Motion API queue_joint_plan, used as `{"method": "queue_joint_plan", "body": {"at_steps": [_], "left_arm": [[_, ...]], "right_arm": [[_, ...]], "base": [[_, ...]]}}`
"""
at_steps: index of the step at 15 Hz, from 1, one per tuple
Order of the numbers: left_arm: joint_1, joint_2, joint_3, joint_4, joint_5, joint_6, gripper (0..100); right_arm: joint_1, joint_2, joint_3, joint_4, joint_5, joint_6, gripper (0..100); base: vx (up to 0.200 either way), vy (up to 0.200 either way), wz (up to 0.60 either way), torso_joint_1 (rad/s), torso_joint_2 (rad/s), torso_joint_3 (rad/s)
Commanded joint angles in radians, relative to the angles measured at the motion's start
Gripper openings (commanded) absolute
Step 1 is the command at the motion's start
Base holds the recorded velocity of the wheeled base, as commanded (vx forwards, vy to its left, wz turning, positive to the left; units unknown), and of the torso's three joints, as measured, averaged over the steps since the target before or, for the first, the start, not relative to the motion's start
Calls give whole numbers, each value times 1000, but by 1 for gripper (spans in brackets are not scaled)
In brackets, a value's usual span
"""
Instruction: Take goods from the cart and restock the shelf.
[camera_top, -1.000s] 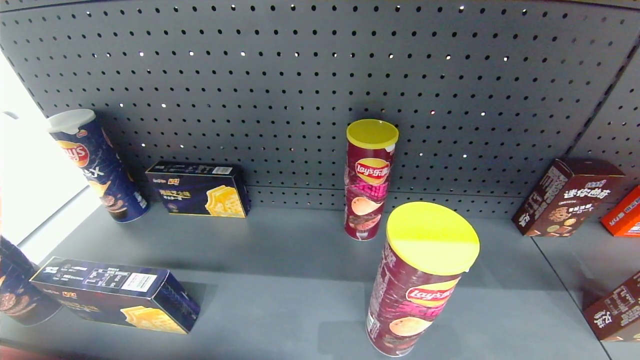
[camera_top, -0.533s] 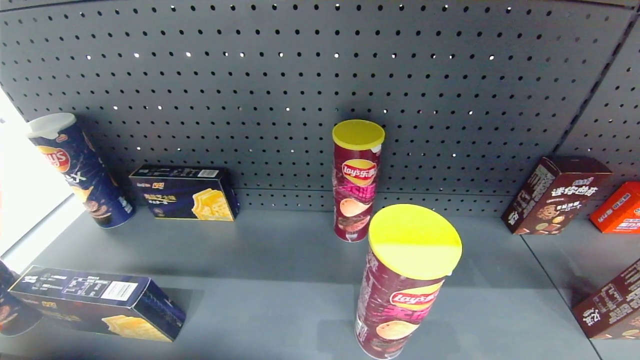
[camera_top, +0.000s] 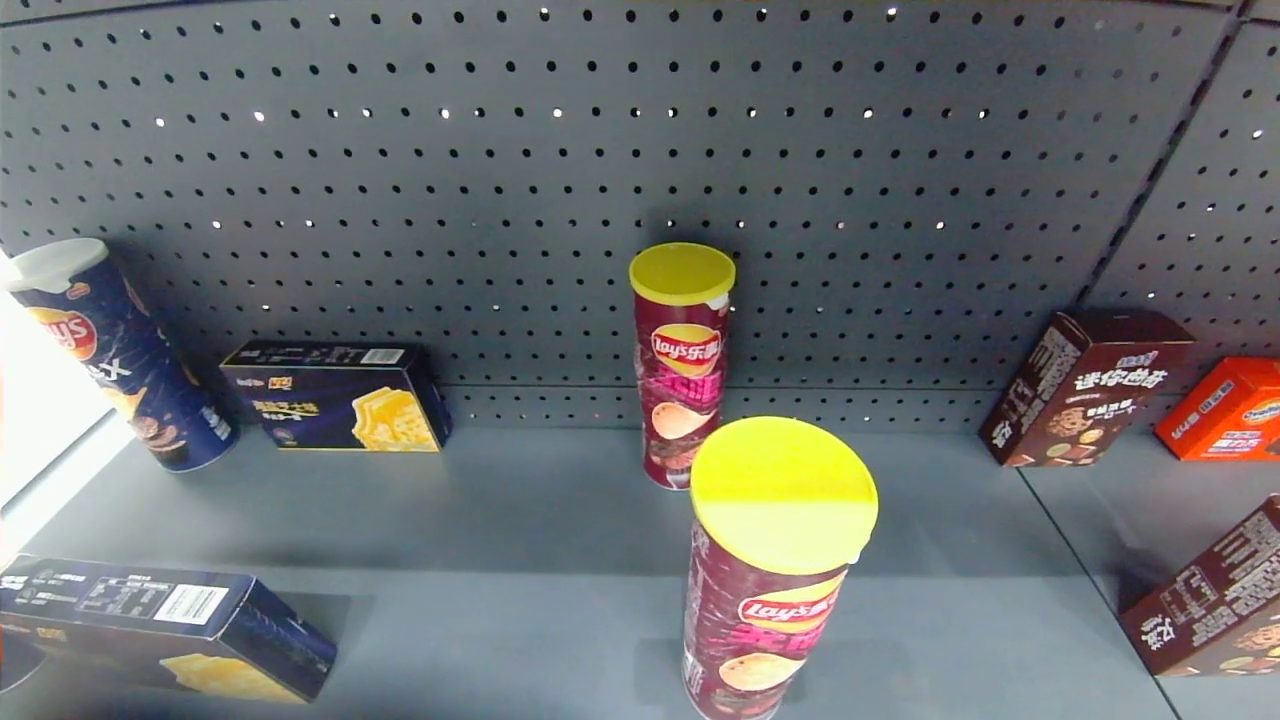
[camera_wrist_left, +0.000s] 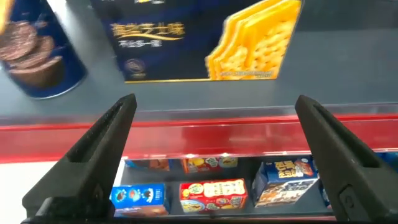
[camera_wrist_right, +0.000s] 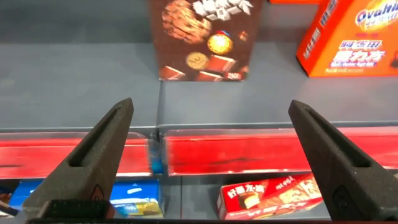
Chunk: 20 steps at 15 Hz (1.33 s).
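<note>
The front can (camera_top: 770, 570), a glossy maroon cylinder with a flat yellow plastic lid, stands upright at lower centre of the head view on the matte grey shelf (camera_top: 520, 560). A matching can (camera_top: 680, 365) stands behind it, by the perforated back panel (camera_top: 600, 150). A cardboard blue box (camera_top: 335, 395) lies at the left and a brown box (camera_top: 1085, 390) at the right. The left gripper (camera_wrist_left: 216, 102) and right gripper (camera_wrist_right: 211, 104) are spread wide and hold nothing.

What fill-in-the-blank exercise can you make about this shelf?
The near maroon can has a ____ lid.
The blue can has a ____ lid.
The orange box stands to the ____ of the far maroon can.
The left end effector and right end effector hold nothing and stand ____.
Missing words: yellow, white, right, open.
</note>
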Motion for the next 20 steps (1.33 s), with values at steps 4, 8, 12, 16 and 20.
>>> {"method": "queue_joint_plan", "body": {"at_steps": [4,8,12,16,20], "left_arm": [[-2,2,0,3,-1,3,100],[-2,2,0,3,2,-2,100],[-2,2,0,1,9,-9,100],[-3,2,0,3,8,-8,100],[-3,2,0,3,8,-11,100]], "right_arm": [[-2,1,0,-1,0,-1,100],[-7,6,-3,0,-6,-6,100],[3,317,-311,5,-1,65,100],[113,502,-535,-4,170,-115,100],[240,761,-733,-9,244,-121,100]], "base": [[0,0,0,0,0,0],[0,0,0,0,0,0],[0,0,0,0,0,0],[0,0,0,0,0,0],[0,0,0,0,0,0]]}}
